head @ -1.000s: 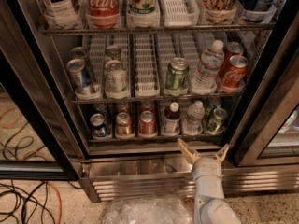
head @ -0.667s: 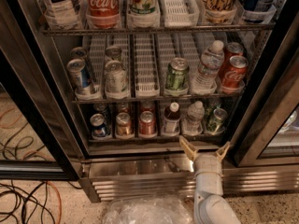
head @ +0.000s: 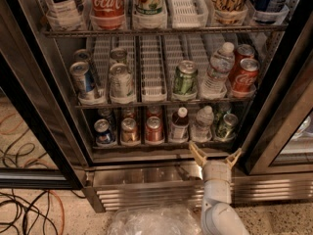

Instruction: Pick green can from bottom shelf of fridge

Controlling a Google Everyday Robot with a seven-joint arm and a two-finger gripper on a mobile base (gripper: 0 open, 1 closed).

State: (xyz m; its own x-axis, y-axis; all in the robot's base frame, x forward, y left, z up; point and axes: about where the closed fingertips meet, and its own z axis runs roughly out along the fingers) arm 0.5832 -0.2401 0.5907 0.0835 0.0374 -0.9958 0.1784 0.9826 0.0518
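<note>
- Green can (head: 227,126) stands at the right end of the bottom shelf (head: 146,145), at the front of its lane, just right of a clear water bottle (head: 202,124).
- Gripper (head: 215,155) hovers in front of the fridge (head: 61,89), just below the shelf's front rail and slightly left of the can. Its two tan fingers are spread wide and hold nothing.
- The same rack also carries a dark bottle (head: 180,124) with a white cap, a red can (head: 154,129) and a blue can (head: 103,131).
- A ribbed steel grille (head: 146,192) runs along the cooler's base.
- The floor (head: 279,222) is speckled stone. Black and orange cables (head: 22,212) sprawl at the left, and crumpled clear plastic (head: 151,222) lies in front of the grille.
</note>
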